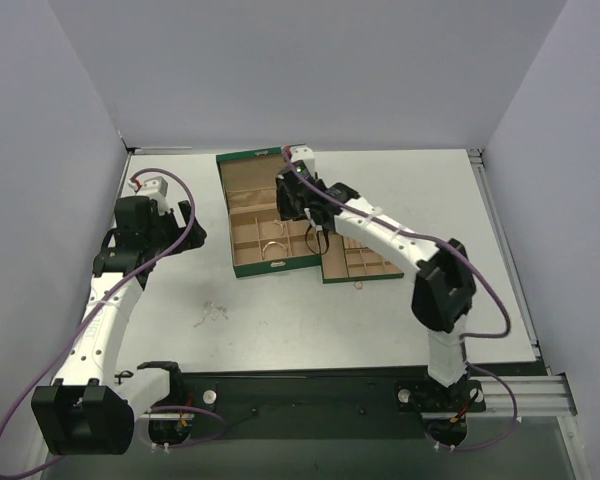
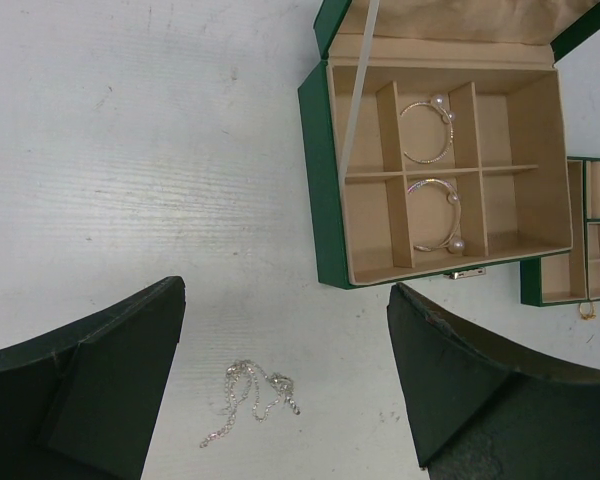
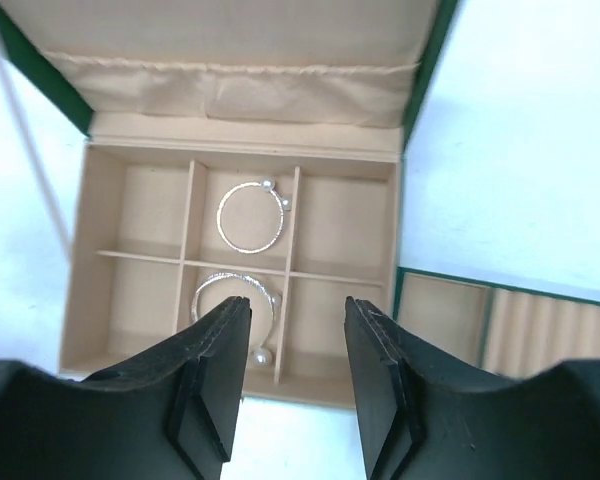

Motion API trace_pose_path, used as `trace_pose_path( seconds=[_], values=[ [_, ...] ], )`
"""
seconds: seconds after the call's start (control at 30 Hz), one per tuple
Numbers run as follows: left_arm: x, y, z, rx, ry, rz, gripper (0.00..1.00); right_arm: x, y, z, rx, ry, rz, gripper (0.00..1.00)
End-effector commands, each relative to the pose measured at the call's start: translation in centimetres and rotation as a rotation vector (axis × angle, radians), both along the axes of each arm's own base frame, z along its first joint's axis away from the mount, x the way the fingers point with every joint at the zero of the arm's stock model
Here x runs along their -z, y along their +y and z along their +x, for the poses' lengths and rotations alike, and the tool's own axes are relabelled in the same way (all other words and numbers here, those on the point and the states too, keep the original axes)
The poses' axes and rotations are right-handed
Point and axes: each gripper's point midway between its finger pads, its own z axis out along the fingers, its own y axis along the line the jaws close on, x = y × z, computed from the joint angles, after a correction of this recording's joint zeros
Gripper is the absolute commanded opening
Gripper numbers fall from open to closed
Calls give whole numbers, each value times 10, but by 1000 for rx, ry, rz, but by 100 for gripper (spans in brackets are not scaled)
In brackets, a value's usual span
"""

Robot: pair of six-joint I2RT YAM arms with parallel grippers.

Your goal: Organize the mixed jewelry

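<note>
Showed the left fingers spread wide and holding nothing, with the fine pale chain tangled on the white surface between them, at lower centre of the left wrist view. Found the right fingers parted and likewise empty above the green box, over the nearer of two silvery bangle hoops lodged in its middle compartments. Showed the tan-gold ring lying on the surface at the right edge, just beside the small green tray. Judged the chain the main hazard: might have pinched one strand only and trailed the rest, or snagged it on the box wall. Judged the ring liable to skid away under a flat pinch.
</note>
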Motion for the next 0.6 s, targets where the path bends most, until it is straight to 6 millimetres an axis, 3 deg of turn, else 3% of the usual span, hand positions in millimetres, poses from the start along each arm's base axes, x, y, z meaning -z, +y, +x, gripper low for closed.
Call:
trace_pose_path(
  seconds=[0.0, 0.03, 0.07, 0.1, 0.17, 0.2, 0.27, 0.43, 0.57],
  values=[
    [-12, -1, 8, 10, -54, -16, 92, -38, -45, -14, 78, -85, 31, 44],
    [-13, -2, 7, 10, -55, -18, 92, -46, -55, -18, 98, -96, 47, 44],
    [-13, -2, 8, 12, -55, -19, 92, -40, -64, -23, 114, -83, 43, 44],
    [-12, -2, 7, 13, -54, -17, 92, -22, -79, -31, 149, -49, 26, 44],
    [-12, -2, 6, 18, -53, -16, 94, -22, -96, -43, 185, -50, 48, 44],
    [-13, -3, 6, 23, -59, -20, 94, -1, -108, -56, 197, -10, 20, 44],
    [-14, -4, 6, 28, -62, -23, 95, -6, -120, -71, 227, -13, 62, 45],
    [-13, -7, 6, 39, -58, -36, 95, 33, -160, -115, 306, 78, 81, 46],
    [-11, -10, 7, 50, -49, -44, 95, 65, -177, -140, 367, 164, 90, 42]
  ],
)
